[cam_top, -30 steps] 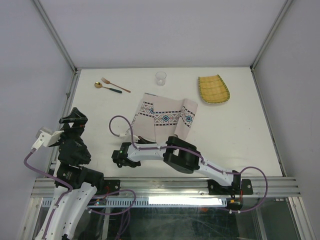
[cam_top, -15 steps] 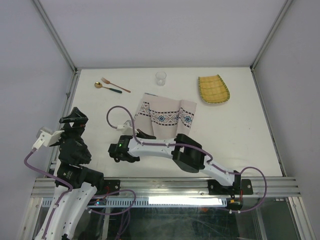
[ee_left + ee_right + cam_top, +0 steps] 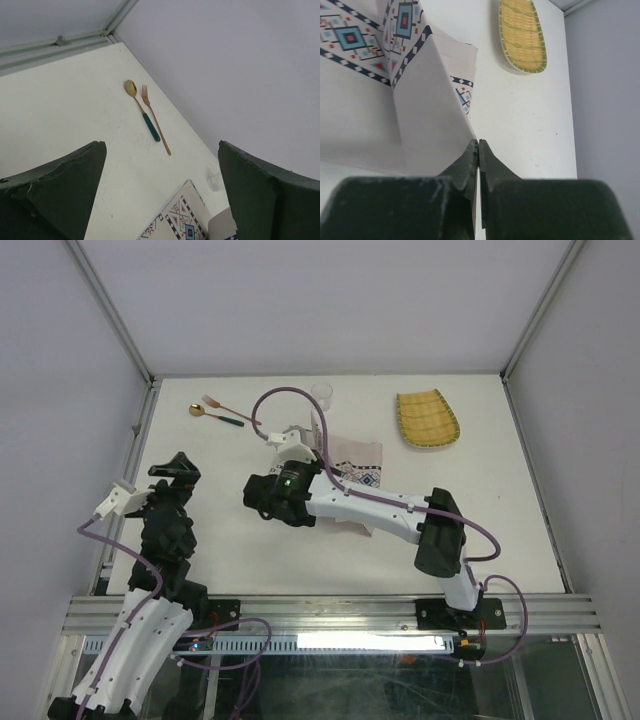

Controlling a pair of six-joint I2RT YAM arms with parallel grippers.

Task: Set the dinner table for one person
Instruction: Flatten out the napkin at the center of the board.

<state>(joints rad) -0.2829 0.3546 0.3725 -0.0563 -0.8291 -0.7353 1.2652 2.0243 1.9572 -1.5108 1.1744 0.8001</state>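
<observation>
Stock of the dinner table (image 3: pixel 500 500), as I read it from the console:

- Placemat (image 3: pixel 355 465): a second ago at centre with its right part folded. Now doubled over itself, patterned side still showing, drawn toward the far side and largely under my right arm.
- Right gripper (image 3: pixel 478 145): jaws pinched together on a folded edge of the placemat. It has risen over mid-table.
- Left gripper (image 3: pixel 161 150): fingers wide apart, holding nothing, raised over the middle of the left side.
- Spoon (image 3: pixel 205 412) and fork (image 3: pixel 230 408): far left, side by side, unmoved.
- Glass (image 3: pixel 321 395): far edge, centre, unmoved.
- Plate (image 3: pixel 427 419): far right, unmoved.

My judgement: the mat is mid-reposition. It must lie flat before I place anything on it.
</observation>
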